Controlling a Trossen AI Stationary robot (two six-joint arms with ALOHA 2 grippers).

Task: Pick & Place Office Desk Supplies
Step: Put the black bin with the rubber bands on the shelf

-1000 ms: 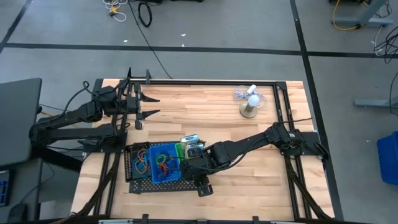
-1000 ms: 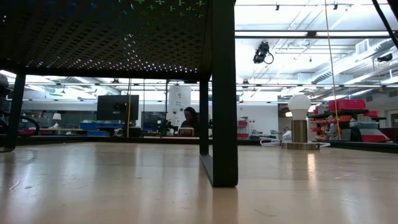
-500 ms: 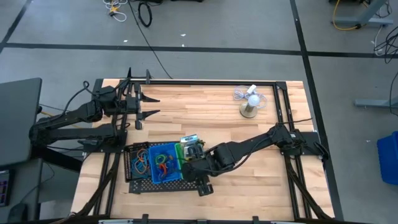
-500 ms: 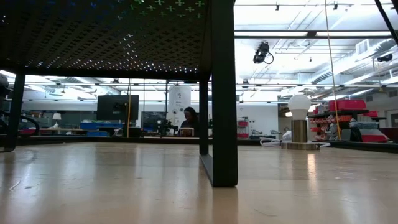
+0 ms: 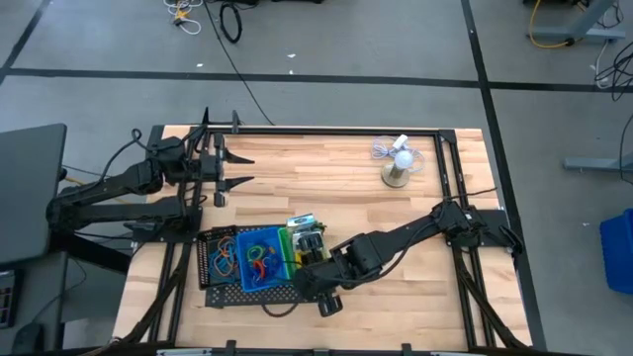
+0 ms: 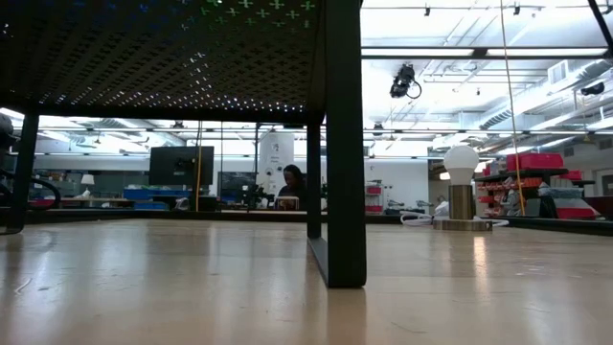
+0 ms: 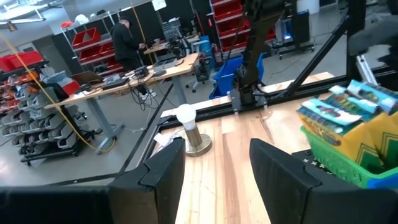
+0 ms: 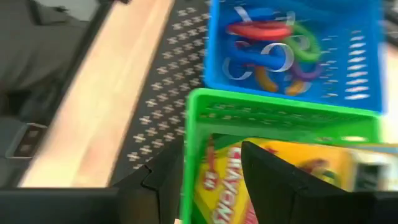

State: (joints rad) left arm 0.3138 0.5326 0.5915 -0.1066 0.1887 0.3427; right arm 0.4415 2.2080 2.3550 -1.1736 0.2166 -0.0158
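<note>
— High view: any change?
— Right gripper [image 5: 309, 265] rose slightly by the green bin [image 5: 289, 247] on the mesh tray [image 5: 220, 282]. Left gripper [image 5: 232, 168] parked far off, unmoved.
— Low view?
— Nothing new; only the lamp [image 6: 461, 187].
— Left wrist?
— Fingers spread, holding nothing.
— Right wrist?
— Fingers parted over the bin's rim, crayon box [image 8: 230, 180] inside, rubber bands [image 8: 267, 53] in the blue bin [image 8: 292, 68]. Probably closing in for a pick.

Floor [image 5: 396, 49]: grey, black tape lines, cables.
Shelving [image 7: 37, 118]: red bins [image 7: 87, 38], behind a desk [image 7: 130, 78].
Ceiling [image 6: 460, 29]: strip lights.
</note>
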